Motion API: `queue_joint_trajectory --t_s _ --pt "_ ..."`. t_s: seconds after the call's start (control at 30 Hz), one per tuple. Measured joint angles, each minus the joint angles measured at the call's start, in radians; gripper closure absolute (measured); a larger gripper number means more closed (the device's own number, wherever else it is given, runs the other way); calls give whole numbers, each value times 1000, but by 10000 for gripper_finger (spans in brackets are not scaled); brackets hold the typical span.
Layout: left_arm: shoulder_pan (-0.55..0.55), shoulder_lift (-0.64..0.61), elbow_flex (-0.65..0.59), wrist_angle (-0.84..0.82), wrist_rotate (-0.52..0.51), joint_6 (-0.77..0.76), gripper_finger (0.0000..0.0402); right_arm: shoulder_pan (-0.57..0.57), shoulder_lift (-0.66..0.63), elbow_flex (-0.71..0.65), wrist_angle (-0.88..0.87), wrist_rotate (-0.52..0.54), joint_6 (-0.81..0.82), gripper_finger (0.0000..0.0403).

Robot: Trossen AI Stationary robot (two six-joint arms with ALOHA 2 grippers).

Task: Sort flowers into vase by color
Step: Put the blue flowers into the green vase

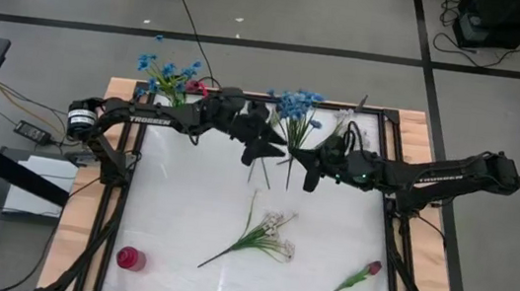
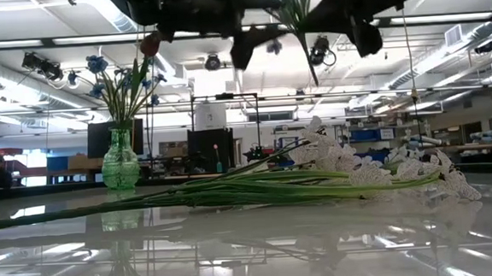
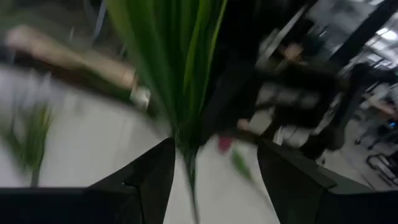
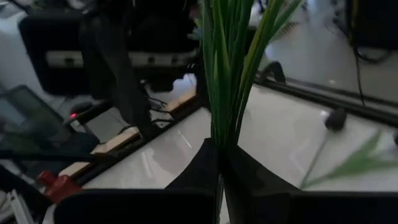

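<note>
Glossy white surface [image 1: 183, 206]: right end effector [image 4: 219, 163] pinched shut on blue-blossomed artificial flower bunch [image 1: 295, 105]. Left end effector [image 3: 214, 165] gapes around its stems. Light, floppy stems; grip low.

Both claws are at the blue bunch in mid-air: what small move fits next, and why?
Probably the left claw should close on the blue flowers. The right claw already pinches the stems, while the left's fingers stand open around them.

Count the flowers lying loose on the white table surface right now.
At least 3: a white blossom spray near the table's middle, a pink tulip toward the front right corner, and white blossoms at the back right. The blue bunch is held up between both grippers, not lying; those at the back right are partly hidden.
</note>
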Motion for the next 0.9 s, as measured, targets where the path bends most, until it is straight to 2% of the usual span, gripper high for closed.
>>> queue_joint_trajectory --t_s 0.13,0.33,0.6,0.83,0.9 --pt "0 0 0 123 1 -10 169 0 0 0 26 -38 -67 387" --pt "-1 0 0 139 0 -16 189 0 1 0 63 -80 -126 387" --pt "-1 0 0 172 18 -24 278 -3 1 0 80 -93 -145 384" --pt "-1 0 0 183 18 -23 377 0 1 0 92 -96 -129 359" --pt "-1 0 0 184 18 -22 391 0 1 0 95 -96 -130 352"
